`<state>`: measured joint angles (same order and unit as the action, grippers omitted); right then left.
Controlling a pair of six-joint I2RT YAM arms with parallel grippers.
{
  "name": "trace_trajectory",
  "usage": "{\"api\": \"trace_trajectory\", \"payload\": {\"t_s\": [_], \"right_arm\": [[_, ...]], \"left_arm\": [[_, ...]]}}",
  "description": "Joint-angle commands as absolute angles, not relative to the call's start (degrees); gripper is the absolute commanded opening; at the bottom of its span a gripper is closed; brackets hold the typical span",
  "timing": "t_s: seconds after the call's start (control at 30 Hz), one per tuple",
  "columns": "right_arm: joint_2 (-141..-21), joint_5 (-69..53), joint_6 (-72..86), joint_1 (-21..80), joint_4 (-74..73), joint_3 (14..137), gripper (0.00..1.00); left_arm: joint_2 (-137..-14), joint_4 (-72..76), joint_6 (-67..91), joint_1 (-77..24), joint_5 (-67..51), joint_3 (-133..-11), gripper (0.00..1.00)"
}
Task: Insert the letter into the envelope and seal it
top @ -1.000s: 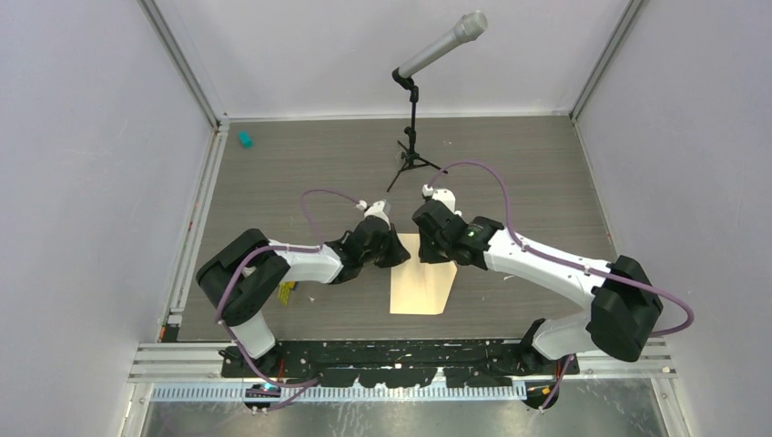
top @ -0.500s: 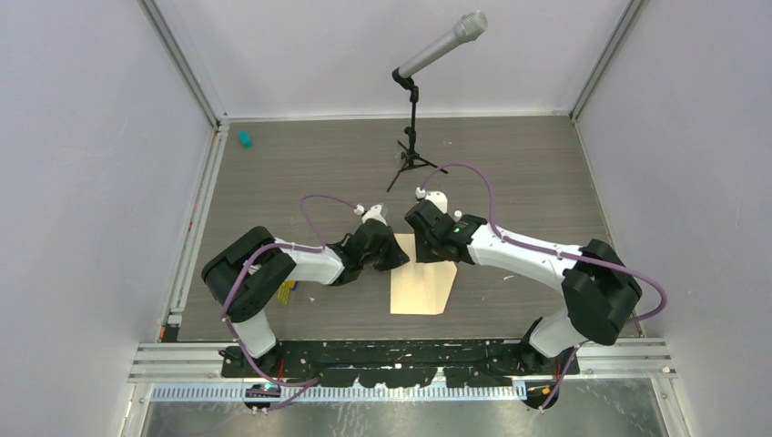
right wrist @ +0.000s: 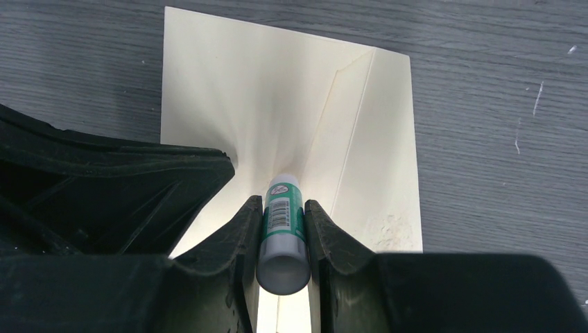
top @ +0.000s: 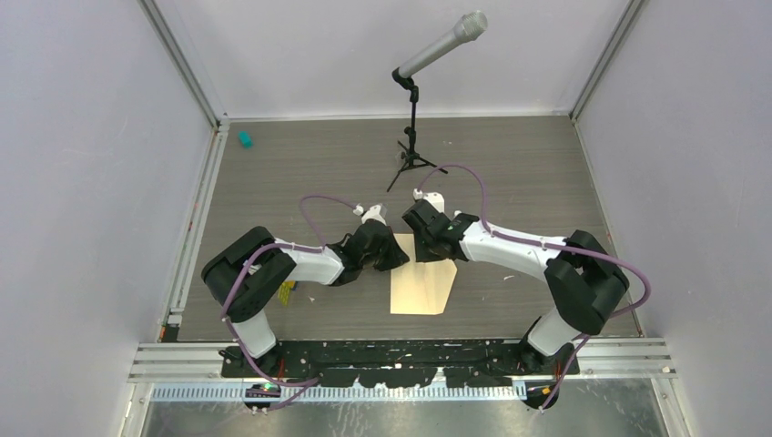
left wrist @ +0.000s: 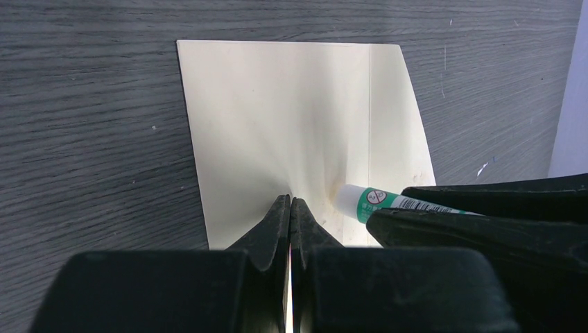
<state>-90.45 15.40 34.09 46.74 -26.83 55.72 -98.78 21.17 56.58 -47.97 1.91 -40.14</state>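
The tan envelope [top: 421, 287] lies flat on the grey table in front of the arms, and both grippers meet at its far end. My left gripper [top: 399, 256] is shut, its tips [left wrist: 290, 201] pinching the envelope's paper [left wrist: 277, 118], which creases up toward them. My right gripper [top: 421, 246] is shut on a white and green glue stick [right wrist: 283, 218]. The stick's tip rests on the envelope [right wrist: 243, 90], just right of the left fingertips. The glue stick also shows in the left wrist view [left wrist: 367, 199]. No separate paler letter shows in any view.
A microphone on a tripod stand [top: 414, 137] stands behind the grippers. A small teal object [top: 244, 138] lies at the far left. A yellow item [top: 286, 293] lies beside the left arm. Walls and rails close in both sides.
My right gripper has shifted slightly left and farther along the envelope's far end, and its elbow has swung inward. The left gripper and the envelope have stayed put.
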Motion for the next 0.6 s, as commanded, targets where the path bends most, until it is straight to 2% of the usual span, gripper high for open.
{"api": "trace_trajectory", "payload": {"t_s": [0.0,0.57], "right_arm": [[-90.8,16.9,33.1,46.2,-24.1,57.8,0.01],[-92.2,16.4,32.5,46.1,-24.6,58.4,0.01]], "left_arm": [[-98.6,18.5,55.6,-47.6,4.1,-38.8,0.0],[-99.1,18.4,55.9,-47.6,4.1,-39.2,0.0]]}}
